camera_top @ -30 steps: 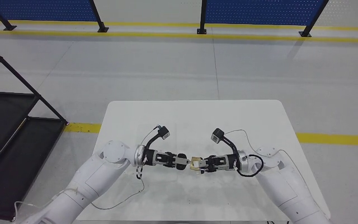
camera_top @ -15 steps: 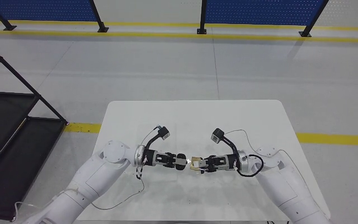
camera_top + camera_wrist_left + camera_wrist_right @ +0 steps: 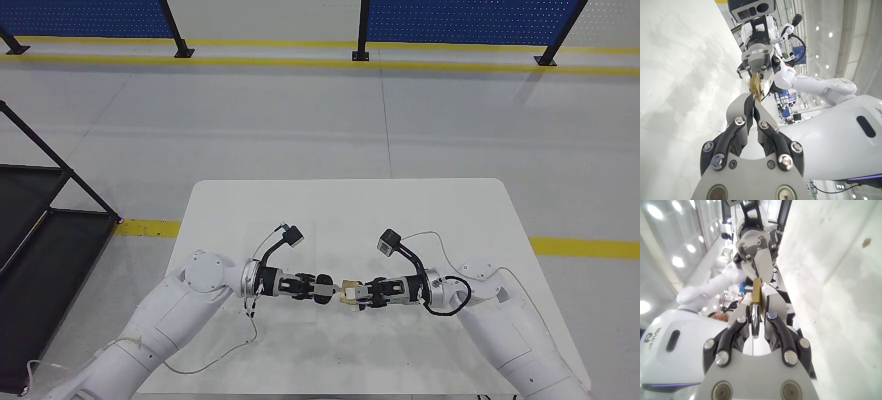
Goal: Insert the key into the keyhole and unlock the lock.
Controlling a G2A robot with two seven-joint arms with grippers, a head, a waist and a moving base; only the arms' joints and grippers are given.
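While both arms meet over the table (image 3: 250,215), I see my right gripper (image 3: 756,292) clamped on the brass lock (image 3: 756,291), with the shackle toward its wrist. My left gripper (image 3: 753,100) is pinched narrow on the key (image 3: 754,96). The key's tip sits at the lock's bottom face — how deep, I cannot tell. The lock hangs between the two grippers, near the table's middle.

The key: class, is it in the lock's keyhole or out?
Apparently in: the left gripper holds the key, tip meeting the lock, almost no blade showing. How deep, cannot tell.
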